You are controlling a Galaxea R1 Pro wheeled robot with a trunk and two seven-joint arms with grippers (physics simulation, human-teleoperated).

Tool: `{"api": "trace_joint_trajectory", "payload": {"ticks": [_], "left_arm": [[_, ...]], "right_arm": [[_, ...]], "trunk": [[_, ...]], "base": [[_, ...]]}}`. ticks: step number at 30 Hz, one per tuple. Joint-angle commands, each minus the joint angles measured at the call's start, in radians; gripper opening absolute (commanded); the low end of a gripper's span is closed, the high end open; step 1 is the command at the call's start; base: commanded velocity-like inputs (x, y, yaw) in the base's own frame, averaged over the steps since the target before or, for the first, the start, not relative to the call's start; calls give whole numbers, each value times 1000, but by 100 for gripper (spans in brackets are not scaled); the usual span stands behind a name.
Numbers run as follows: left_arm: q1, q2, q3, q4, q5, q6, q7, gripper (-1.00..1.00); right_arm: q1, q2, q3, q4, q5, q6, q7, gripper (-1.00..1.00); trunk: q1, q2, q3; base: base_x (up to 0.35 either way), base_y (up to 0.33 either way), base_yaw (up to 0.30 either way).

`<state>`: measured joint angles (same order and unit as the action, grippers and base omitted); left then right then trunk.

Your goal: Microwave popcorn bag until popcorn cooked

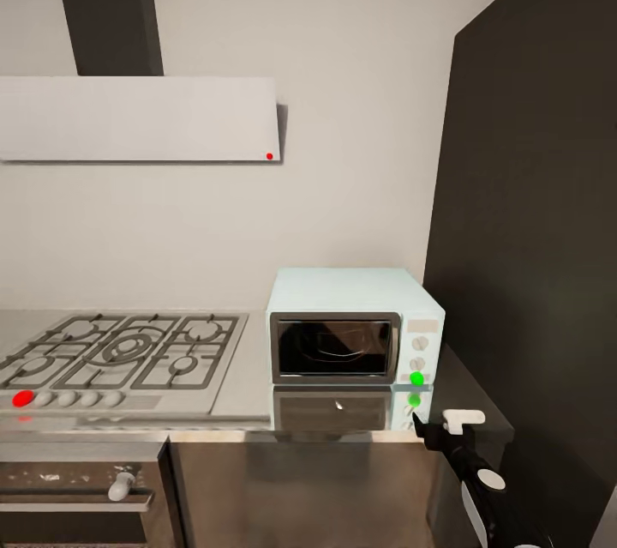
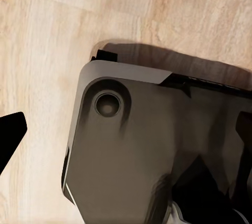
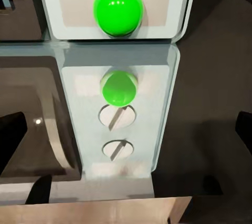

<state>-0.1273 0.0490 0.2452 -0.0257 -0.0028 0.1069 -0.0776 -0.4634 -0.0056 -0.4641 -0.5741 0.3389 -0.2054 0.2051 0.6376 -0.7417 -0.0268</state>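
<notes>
The pale mint-blue microwave (image 1: pixel 351 329) stands on the grey countertop (image 1: pixel 244 381) with its dark glass door closed. Its indicator dot (image 1: pixel 417 378) glows green. My right gripper (image 1: pixel 441 423) hovers open just in front of the microwave's lower right corner, at the counter's front edge. In the right wrist view the green dot (image 3: pixel 118 8) is close ahead, and the shiny counter mirrors it and the two knobs below. The open right gripper (image 3: pixel 126 129) has one finger at each side. My left gripper (image 2: pixel 126 134) hangs open over my own base. The popcorn bag and the popcorn are out of view.
A gas hob (image 1: pixel 120 351) is set in the counter left of the microwave, with a red dot at its front. Below it is a steel oven front (image 1: pixel 77 488) with a white knob. A range hood (image 1: pixel 137 117) hangs above. A tall dark cabinet (image 1: pixel 531 231) closes the right side. The floor (image 2: pixel 47 50) is wooden.
</notes>
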Motion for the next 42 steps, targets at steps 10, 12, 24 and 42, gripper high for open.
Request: {"api": "trace_joint_trajectory", "payload": {"ticks": [10, 12, 24, 42], "left_arm": [[0, 0, 7, -2, 0, 7, -4, 100], [0, 2, 7, -2, 0, 6, -4, 100], [0, 24, 8, -3, 0, 4, -4, 100], [0, 9, 9, -3, 0, 4, -4, 100]], "right_arm": [[-1, 1, -8, 25, 9, -5, 8, 100], [-1, 1, -8, 52, 9, -5, 8, 100], [-1, -81, -4, 439, 12, -79, 3, 100], [196, -11, 5, 360, 16, 176, -341, 100]], "trunk": [[0, -1, -2], [0, -1, -2], [0, -1, -2], [0, -1, -2]], "base": [[-108, 76, 0], [-272, 161, 0], [-278, 143, 0], [-23, 6, 0]]}}
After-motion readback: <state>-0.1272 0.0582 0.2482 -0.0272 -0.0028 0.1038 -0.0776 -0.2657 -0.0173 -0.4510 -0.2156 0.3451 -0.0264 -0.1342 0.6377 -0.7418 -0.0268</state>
